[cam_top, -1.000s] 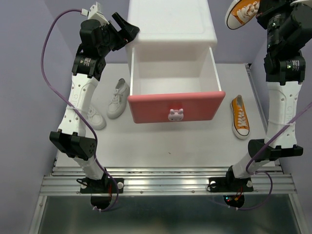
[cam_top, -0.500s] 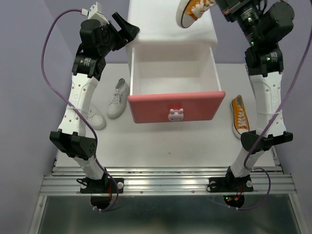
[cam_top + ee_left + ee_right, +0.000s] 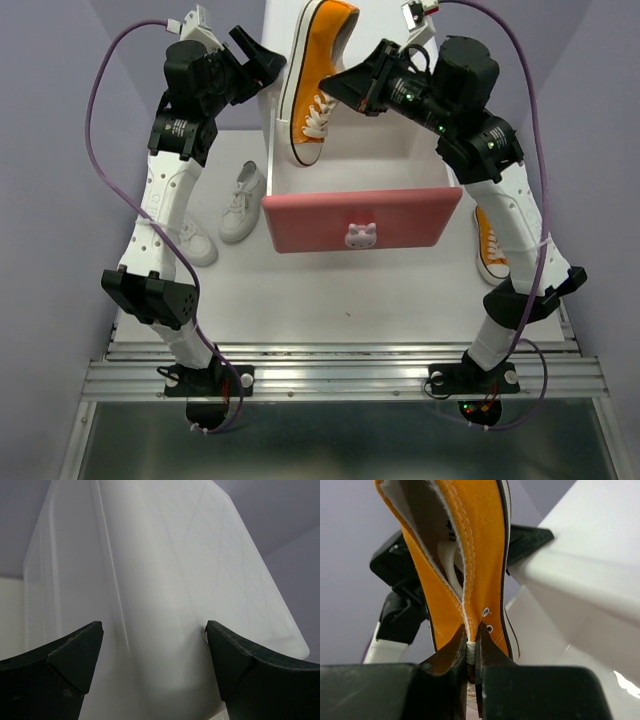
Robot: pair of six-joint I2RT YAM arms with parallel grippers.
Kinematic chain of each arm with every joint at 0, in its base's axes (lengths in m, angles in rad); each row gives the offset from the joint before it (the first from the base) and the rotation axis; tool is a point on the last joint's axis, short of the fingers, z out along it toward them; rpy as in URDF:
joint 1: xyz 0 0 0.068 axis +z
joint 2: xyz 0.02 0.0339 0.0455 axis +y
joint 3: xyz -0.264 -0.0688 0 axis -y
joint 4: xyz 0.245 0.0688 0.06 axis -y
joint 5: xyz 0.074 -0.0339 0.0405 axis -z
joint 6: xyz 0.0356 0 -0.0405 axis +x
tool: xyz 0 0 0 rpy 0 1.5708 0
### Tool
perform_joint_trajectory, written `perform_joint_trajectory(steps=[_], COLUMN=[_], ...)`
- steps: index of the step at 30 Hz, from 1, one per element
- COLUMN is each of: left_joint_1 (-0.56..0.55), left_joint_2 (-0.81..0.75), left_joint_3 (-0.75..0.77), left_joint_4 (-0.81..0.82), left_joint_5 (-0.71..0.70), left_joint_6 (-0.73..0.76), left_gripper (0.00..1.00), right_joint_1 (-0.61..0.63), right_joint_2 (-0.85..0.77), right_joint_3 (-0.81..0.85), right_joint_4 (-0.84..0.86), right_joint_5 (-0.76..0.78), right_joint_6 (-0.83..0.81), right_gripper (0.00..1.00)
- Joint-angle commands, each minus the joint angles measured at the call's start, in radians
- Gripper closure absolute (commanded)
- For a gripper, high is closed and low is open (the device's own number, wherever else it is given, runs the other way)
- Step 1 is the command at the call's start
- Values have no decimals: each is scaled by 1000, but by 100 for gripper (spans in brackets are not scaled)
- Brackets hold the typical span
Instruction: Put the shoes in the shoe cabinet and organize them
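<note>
top: right hand (image 3: 352, 86) holds orange canvas shoe (image 3: 318, 70) over shoe cabinet (image 3: 278, 25)'s open pink drawer (image 3: 330, 218) | right wrist: fingers (image 3: 492, 657) pinch its stitched upper edge, white lace (image 3: 451, 562) inside | left wrist: left hand (image 3: 152, 630) spread, facing cabinet's smooth white wall

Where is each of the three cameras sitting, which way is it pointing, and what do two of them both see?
Top external: above and behind the bases, looking down at the table; left arm, right arm show.
Left wrist: faces the white shoe cabinet; open left gripper shows.
Right wrist: looks along the held orange shoe; shut right gripper shows.
Shared: top and right wrist both see that shoe.
</note>
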Motion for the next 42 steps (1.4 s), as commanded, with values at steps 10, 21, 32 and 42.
perform_joint_trajectory(steps=[10,21,32,42], left_joint_1=[14,9,6,6], left_joint_2=[53,53,73,90], left_joint_3=[-106,-97,-69,-49], left_joint_4=[-316,-317,-325,-326], left_joint_5=[-80,-116,-129,-132], left_joint_6=[107,87,79,76], left_gripper=[6,6,6,6], right_joint_1=[151,229,247,247], right_joint_2=[-85,-95,-84,-15], right_joint_3=[-19,-8,-30,-19], right_joint_4=[-151,-330,-411,-436], right_joint_5=[127,268,378,403], right_joint_6=[-248,-277,-260,-254], right_gripper=[99,99,100,99])
